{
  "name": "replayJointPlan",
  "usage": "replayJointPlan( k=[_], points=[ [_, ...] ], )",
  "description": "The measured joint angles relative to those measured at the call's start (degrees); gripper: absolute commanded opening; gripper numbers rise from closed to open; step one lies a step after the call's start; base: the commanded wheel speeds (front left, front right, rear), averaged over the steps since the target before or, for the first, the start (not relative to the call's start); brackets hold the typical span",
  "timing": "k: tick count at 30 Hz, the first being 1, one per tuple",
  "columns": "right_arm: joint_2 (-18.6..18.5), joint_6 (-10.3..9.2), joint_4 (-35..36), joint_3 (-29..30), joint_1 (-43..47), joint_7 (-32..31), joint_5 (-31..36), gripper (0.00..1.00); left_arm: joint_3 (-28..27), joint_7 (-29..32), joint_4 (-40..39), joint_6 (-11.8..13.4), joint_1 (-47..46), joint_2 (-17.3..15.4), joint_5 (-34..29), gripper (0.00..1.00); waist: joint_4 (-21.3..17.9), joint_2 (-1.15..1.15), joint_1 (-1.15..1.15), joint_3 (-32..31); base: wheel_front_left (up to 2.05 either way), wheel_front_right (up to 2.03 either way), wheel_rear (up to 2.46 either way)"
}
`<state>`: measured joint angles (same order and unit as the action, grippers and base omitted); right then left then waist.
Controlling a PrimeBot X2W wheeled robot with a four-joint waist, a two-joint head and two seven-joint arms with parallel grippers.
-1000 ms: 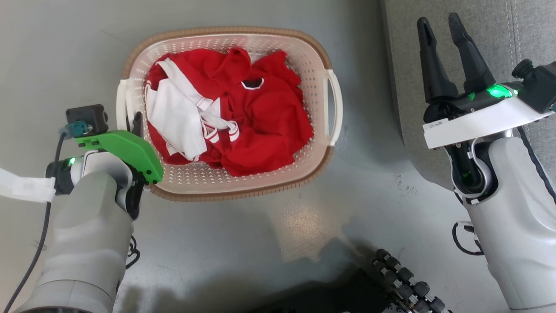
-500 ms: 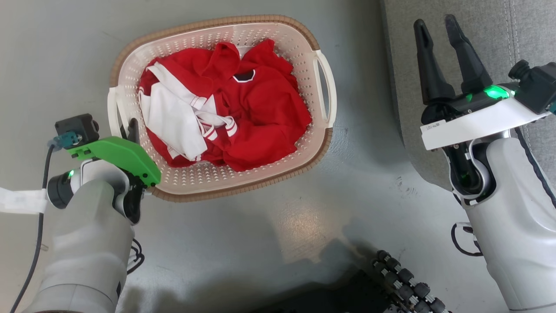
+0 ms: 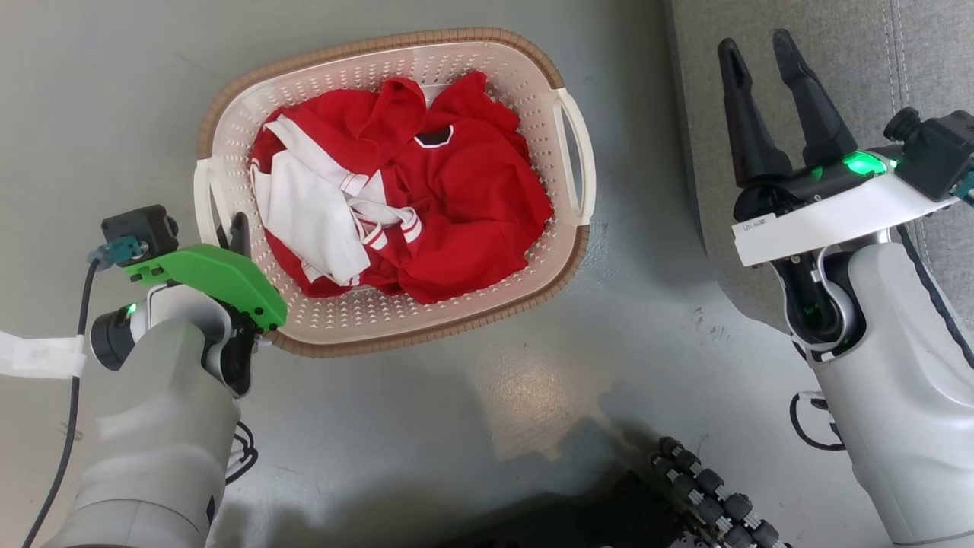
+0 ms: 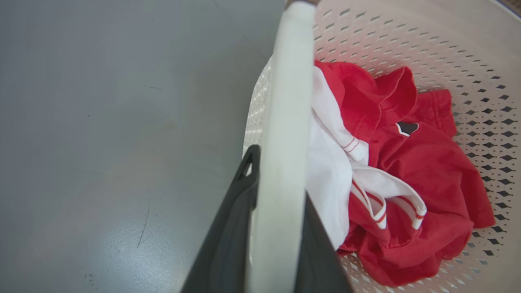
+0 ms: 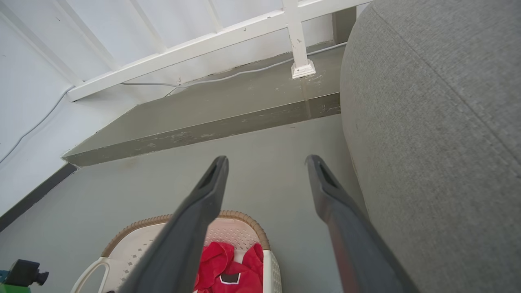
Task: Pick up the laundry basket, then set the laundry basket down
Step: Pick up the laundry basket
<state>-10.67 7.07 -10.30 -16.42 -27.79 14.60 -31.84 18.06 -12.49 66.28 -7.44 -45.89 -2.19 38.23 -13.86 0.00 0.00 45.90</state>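
Left wrist view: pinches one white loop handle of the laundry basket with the left gripper, likely for a one-sided lift. Has it on or just above the grey floor, cannot tell which. Holds the right gripper spread and empty, clear beside the sofa.
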Motion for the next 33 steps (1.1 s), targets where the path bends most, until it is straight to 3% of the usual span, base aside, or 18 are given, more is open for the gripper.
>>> replayJointPlan(
  k=[3,4,5,6,23,33],
  points=[
    [-0.05,0.00,0.00,-0.14,0.00,0.00,0.00,1.00,0.49,0.00,0.13,0.00,0.00,0.00,0.49,0.00,0.01,0.00,0.00,0.00,0.00,0.00,0.00],
    [-0.11,0.00,0.00,-0.14,0.00,0.00,0.00,1.00,0.54,0.00,0.27,0.00,0.00,0.00,0.57,0.25,0.02,0.00,0.00,0.00,0.00,0.00,0.00],
    [-0.18,0.00,-0.01,-0.14,0.00,0.00,0.00,1.00,0.57,-0.05,0.38,-0.02,0.00,0.01,0.83,0.58,0.03,0.00,0.00,0.01,0.00,0.00,0.00],
    [-0.22,0.00,-0.01,-0.14,0.00,0.00,0.00,1.00,0.65,-0.22,0.36,-0.08,-0.01,0.07,1.05,1.00,0.04,0.00,0.00,0.02,0.00,0.00,0.00],
    [-0.31,0.00,-0.96,-0.30,-0.01,0.00,0.00,1.00,3.01,-0.79,1.63,-0.07,-0.02,0.30,3.34,1.00,0.68,0.00,0.00,-1.16,0.00,0.00,0.00],
    [-0.27,0.00,-2.16,0.02,0.05,0.00,0.01,1.00,6.17,-1.76,2.15,0.48,-0.02,0.32,-0.89,1.00,1.28,0.00,0.00,-4.48,0.00,0.00,0.00]
  ],
)
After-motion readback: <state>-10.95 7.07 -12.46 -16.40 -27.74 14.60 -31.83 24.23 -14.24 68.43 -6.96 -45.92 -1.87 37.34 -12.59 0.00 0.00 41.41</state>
